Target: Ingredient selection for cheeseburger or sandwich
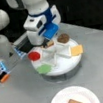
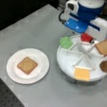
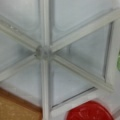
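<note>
Hand point(image 1: 48, 43) sits low over the back of the white segmented tray point(image 1: 66, 64), between the red disc point(image 1: 34, 55) and a toast square point(image 1: 49, 43) lying in the tray. Can't tell if the hand is released or clenched; fingers are hidden. Green disc point(image 1: 44, 68), yellow cheese square point(image 1: 76, 50) and dark patty point(image 1: 63, 38) lie around the tray rim, apart from the hand. 1 toast square point(image 2: 27, 65) lies alone on the white plate point(image 2: 13, 72) on the bench point(image 2: 33, 28), well apart from the hand. Wrist view shows tray dividers point(image 3: 45, 52), red disc at the bottom edge.
</note>
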{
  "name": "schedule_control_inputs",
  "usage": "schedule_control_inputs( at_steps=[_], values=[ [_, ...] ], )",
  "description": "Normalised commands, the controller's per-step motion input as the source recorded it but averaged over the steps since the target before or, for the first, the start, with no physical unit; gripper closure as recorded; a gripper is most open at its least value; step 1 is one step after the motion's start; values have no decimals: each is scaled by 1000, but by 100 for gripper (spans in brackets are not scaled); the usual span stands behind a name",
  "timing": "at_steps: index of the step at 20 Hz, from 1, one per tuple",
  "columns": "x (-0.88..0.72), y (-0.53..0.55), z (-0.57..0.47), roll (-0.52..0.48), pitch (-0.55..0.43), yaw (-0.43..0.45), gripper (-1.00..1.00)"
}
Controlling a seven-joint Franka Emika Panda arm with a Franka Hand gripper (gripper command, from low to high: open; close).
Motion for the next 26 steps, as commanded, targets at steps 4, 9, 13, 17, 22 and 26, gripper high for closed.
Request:
schedule_control_inputs(
  at_steps=[4, 9, 13, 17, 22, 26],
  values=[
    [-17, -199, 117, 195, 94, -133, -100],
    [-77, -285, 57, 308, 121, 4, -100],
    [-63, -242, 25, 306, 74, 66, -100],
    [-50, -190, -23, 330, 53, 74, -100],
    [-46, -187, -91, 392, -14, 102, -100],
    [-46, -246, -155, 412, -8, 107, -100]
  ],
)
